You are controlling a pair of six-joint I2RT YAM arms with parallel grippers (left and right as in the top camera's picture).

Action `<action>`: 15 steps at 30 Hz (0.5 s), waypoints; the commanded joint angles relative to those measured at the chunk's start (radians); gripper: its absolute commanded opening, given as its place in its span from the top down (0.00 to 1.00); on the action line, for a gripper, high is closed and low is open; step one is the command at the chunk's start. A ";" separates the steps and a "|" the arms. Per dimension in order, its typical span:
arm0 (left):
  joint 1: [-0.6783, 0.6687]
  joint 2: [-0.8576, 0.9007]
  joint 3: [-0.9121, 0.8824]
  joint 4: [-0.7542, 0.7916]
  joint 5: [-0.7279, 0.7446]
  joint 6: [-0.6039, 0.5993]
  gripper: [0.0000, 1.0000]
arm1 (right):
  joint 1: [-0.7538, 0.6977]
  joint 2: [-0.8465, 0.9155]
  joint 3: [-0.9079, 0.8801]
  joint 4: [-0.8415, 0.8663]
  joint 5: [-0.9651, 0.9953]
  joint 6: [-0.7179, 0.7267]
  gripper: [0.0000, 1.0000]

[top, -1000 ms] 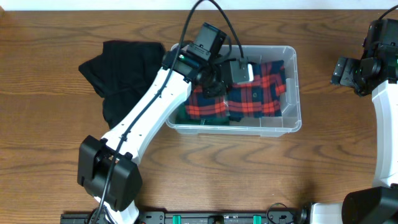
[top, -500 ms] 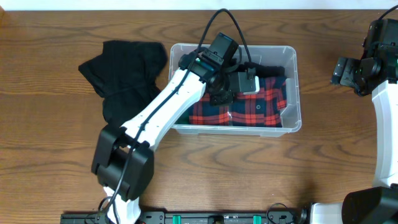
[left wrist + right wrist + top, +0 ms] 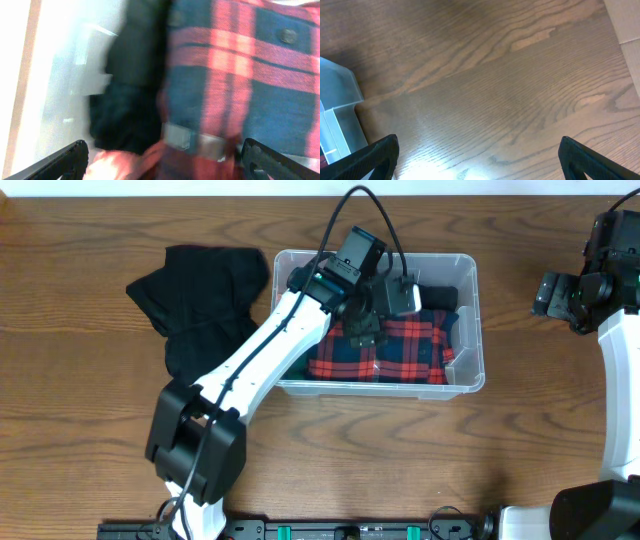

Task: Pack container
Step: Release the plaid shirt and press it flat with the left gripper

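Note:
The clear plastic container [image 3: 472, 330] stands on the wooden table, right of centre. A red and blue plaid shirt [image 3: 410, 350] lies folded inside it, with a dark cloth [image 3: 441, 297] at the far right corner. My left gripper [image 3: 368, 328] hangs over the shirt's left part, open, with nothing between its fingers. In the left wrist view the left gripper [image 3: 167, 162] is spread wide above the plaid shirt [image 3: 250, 65] and the dark cloth [image 3: 130, 90], with the container wall [image 3: 65, 75] at the left. My right gripper [image 3: 550, 294] stays open over bare table at the far right.
A crumpled black garment [image 3: 200, 290] lies on the table just left of the container. The right wrist view shows the right gripper [image 3: 480, 160] over bare wood, with the container corner [image 3: 340, 100] at the left and a pale surface [image 3: 627, 20] beyond the table edge.
My left gripper has opened and let go of the plaid shirt, which now lies flatter in the container. The gripper shifted slightly toward the far side. The right arm has not moved.

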 commanded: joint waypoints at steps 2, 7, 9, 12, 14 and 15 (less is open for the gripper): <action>0.005 -0.101 0.020 0.016 -0.093 -0.084 0.02 | -0.006 -0.009 -0.004 0.000 0.010 0.000 0.01; 0.004 -0.125 0.020 -0.028 -0.126 -0.138 0.49 | -0.006 -0.009 -0.004 0.000 0.010 0.000 0.01; 0.004 -0.125 0.020 -0.056 -0.126 -0.151 0.85 | -0.006 -0.009 -0.004 0.000 0.010 0.000 0.01; 0.004 -0.126 0.020 -0.117 -0.126 -0.219 0.94 | -0.006 -0.009 -0.004 0.000 0.010 0.000 0.01; 0.004 -0.126 0.020 -0.142 -0.126 -0.283 0.94 | -0.006 -0.009 -0.004 0.000 0.010 0.000 0.01; 0.004 -0.126 0.020 -0.158 -0.126 -0.327 0.94 | -0.006 -0.009 -0.004 0.000 0.010 0.000 0.01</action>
